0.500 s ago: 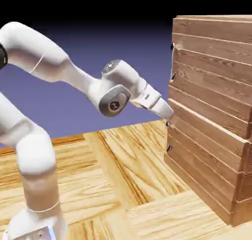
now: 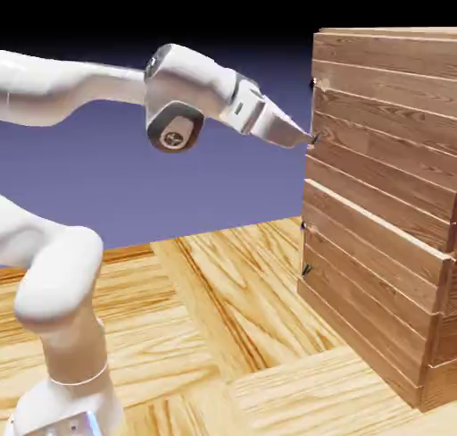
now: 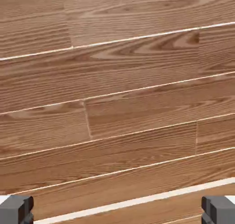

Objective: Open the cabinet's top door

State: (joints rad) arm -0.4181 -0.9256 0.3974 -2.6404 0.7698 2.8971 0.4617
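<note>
In the hand view, two small grey fingertips (image 3: pixel 16 209) sit at about 7 and 5 o'clock, far apart, so the jaws are wide open. Nothing is between them. Past them, brown planks fill the whole picture. That is the front of the cabinet, seen from very close. No handle shows in this view.

In the exterior view, the white arm (image 2: pixel 80 90) comes in from 9 o'clock. The gripper (image 2: pixel 299 137) points toward 3 o'clock, right at the edge of the top door (image 2: pixel 384 171). Its tip is just beside a small dark handle (image 2: pixel 313 139) on that edge. I cannot tell if the tip touches it.

The cabinet (image 2: pixel 384 211) stands at 3 o'clock on the wooden counter (image 2: pixel 205 336). The top door is the upper panel, and it looks flat and shut. The lower panel with its own little handle (image 2: pixel 305 269) sits under it, near 4 o'clock.

So the task looks like it is only at the start. The hand is near the handle. I think what is left is to close the jaws on the handle and pull the door open.
</note>
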